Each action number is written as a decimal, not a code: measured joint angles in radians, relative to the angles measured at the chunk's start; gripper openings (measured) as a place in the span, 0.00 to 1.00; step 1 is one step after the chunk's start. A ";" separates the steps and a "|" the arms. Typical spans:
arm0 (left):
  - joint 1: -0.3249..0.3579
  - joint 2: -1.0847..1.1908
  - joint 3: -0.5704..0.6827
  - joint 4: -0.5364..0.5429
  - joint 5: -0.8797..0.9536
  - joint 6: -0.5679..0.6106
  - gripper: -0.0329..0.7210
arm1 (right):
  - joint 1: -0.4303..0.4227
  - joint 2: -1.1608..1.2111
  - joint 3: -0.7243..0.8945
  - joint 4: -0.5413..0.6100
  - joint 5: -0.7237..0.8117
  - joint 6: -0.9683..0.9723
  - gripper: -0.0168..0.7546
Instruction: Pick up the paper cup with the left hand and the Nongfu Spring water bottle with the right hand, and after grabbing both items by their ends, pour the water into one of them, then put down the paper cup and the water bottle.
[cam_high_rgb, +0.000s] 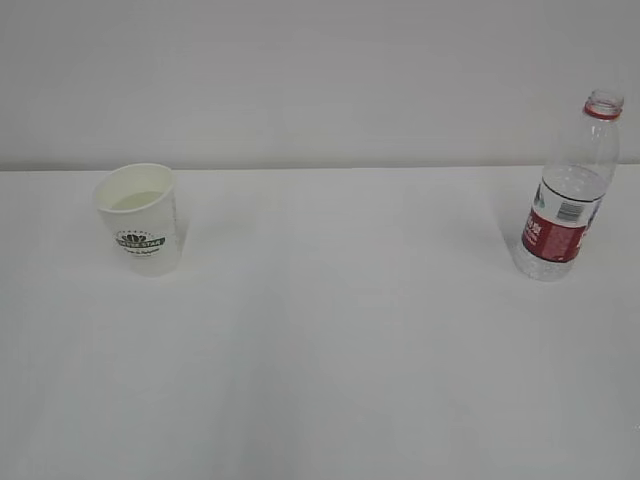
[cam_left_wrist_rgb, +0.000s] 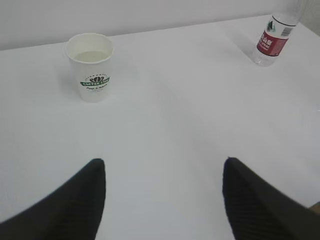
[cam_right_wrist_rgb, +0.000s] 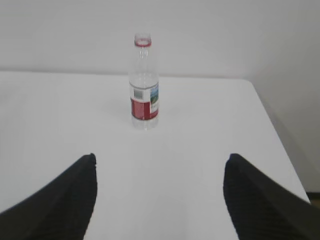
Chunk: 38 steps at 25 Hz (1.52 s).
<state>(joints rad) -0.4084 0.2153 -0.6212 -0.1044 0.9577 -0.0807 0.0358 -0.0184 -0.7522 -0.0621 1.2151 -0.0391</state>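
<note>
both grippers released: paper cup (cam_left_wrist_rgb: 90, 67) upright ahead-left of left hand (cam_left_wrist_rgb: 162, 200); nongfu spring water bottle (cam_right_wrist_rgb: 144, 82) upright, dead ahead of right hand (cam_right_wrist_rgb: 160, 197).

A bare test or laboratory setting is suggested rather than a home or a shop. A plain white tabletop (cam_high_rgb: 330, 380) is seen, set against a blank pale wall (cam_high_rgb: 300, 70) along its far edge, with no decoration or furnishing shown. Only two props are laid out: a paper cup (cam_high_rgb: 140, 218) near the far left corner and a water bottle (cam_high_rgb: 568, 195) near the far right corner, well apart. The tabletop's right edge is shown in the right wrist view, with plain pale floor or wall beyond it.
</note>
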 joint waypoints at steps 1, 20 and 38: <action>0.000 -0.018 0.000 0.000 0.010 0.000 0.75 | 0.000 0.000 0.000 0.002 0.029 0.000 0.79; 0.000 -0.138 -0.005 -0.001 0.184 0.000 0.74 | 0.000 0.000 0.067 0.004 0.060 0.000 0.79; 0.000 -0.138 0.097 0.096 0.151 0.000 0.74 | 0.000 0.000 0.249 0.004 -0.047 0.008 0.79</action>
<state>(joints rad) -0.4084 0.0776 -0.5240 -0.0082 1.1087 -0.0807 0.0358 -0.0184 -0.5030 -0.0581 1.1682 -0.0311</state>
